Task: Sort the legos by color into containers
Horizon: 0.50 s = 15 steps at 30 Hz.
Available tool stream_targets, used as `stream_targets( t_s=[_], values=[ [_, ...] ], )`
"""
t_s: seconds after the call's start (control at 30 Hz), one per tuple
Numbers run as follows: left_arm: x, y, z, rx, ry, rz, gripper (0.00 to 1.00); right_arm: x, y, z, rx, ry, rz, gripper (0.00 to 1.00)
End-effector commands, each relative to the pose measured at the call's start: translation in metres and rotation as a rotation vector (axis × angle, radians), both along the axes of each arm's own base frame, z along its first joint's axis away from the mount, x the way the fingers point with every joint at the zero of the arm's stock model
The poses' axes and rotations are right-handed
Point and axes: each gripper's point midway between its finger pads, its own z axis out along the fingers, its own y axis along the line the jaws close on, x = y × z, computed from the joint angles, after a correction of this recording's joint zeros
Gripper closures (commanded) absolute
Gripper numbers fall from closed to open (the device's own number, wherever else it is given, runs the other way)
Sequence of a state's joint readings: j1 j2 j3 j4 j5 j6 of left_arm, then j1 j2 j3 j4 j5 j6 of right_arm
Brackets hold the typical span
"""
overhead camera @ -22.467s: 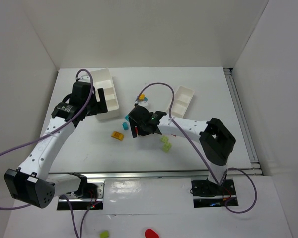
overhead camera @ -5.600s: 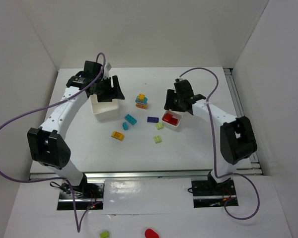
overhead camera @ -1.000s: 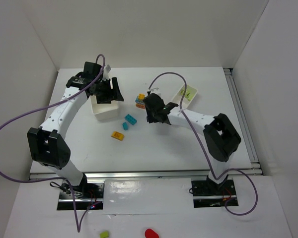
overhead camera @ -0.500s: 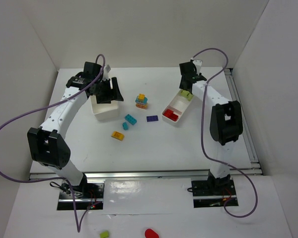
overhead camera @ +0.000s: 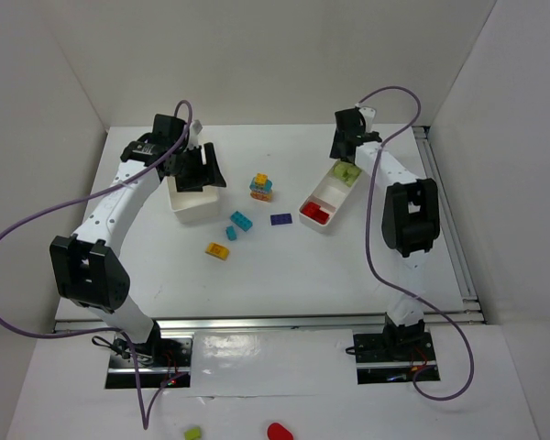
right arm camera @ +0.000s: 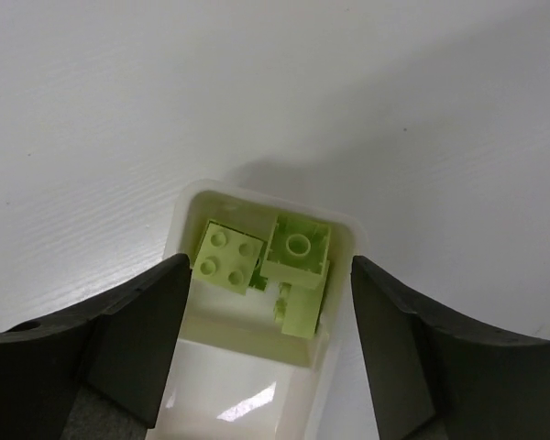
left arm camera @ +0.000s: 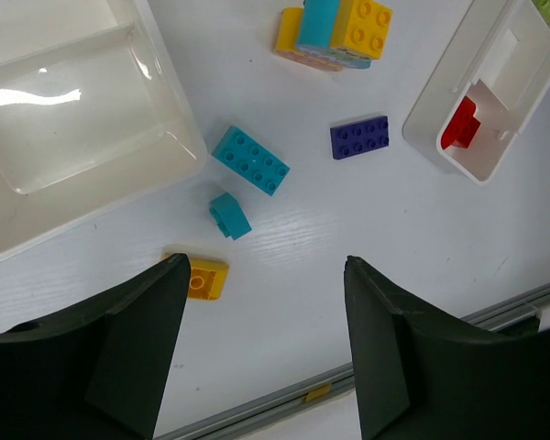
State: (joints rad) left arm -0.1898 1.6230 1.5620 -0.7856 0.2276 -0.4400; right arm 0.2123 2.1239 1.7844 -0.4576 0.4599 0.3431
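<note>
Just below right jaws, lime legos (right arm camera: 298,247)

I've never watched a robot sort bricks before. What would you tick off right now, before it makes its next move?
1. Right hand open and empty: ok, nothing sits between its fingers.
2. Lime bricks lying inside the end compartment of the divided tray: ok.
3. Red bricks kept in a separate compartment from the lime ones: ok.
4. Left hand open and empty, ready to pick: ok.
5. All bricks sorted: not ok. The purple brick, two cyan bricks, the yellow brick and a stacked cluster lie loose.
6. Left bin has room: ok for the compartment in view; the rest, cannot tell.
</note>
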Motion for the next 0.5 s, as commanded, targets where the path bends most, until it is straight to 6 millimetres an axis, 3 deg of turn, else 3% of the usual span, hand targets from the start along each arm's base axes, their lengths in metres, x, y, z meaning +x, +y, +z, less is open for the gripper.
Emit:
stream_targets(
  t_s=[0.0, 0.1, 0.13, 0.17, 0.2, 0.23, 0.3, 0.33, 0.37, 0.47],
  values=[
    [0.002, 0.004, 0.019, 0.006, -0.056, -0.004, 0.23, -0.011, -0.002, 0.046, 0.009, -0.086, -0.018, 0.23],
    [0.004, 0.004, 0.019, 0.006, -0.056, -0.004, 0.23, -0.023, 0.013, 0.075, 0.038, -0.148, 0.014, 0.31],
    [0.004, 0.004, 0.019, 0.006, -0.056, -0.004, 0.23, -0.035, 0.033, 0.068, 0.031, -0.128, 0.074, 0.36],
    [0.004, 0.004, 0.019, 0.006, -0.056, -0.004, 0.23, -0.046, 0.046, 0.087, 0.036, -0.161, 0.129, 0.37],
    [0.005, 0.006, 0.019, 0.015, -0.058, 0.003, 0.23, -0.054, 0.066, 0.089, 0.063, -0.172, 0.202, 0.37],
    [0.004, 0.006, 0.023, 0.013, -0.07, 0.003, 0.23, -0.072, 0.079, 0.07, 0.065, -0.123, 0.245, 0.37],
    [0.006, 0.015, 0.026, 0.038, -0.085, 0.035, 0.23, -0.104, 0.132, 0.071, 0.107, -0.11, 0.411, 0.37],
    [0.005, 0.017, 0.022, 0.047, -0.076, 0.041, 0.23, -0.121, 0.142, 0.054, 0.096, -0.062, 0.447, 0.37],
    [0.004, 0.021, 0.027, 0.045, -0.09, 0.05, 0.23, -0.14, 0.17, 0.047, 0.098, -0.036, 0.51, 0.35],
    [0.003, 0.029, 0.03, 0.054, -0.105, 0.083, 0.23, -0.184, 0.217, 0.028, 0.122, 0.035, 0.645, 0.21]
  ],
)
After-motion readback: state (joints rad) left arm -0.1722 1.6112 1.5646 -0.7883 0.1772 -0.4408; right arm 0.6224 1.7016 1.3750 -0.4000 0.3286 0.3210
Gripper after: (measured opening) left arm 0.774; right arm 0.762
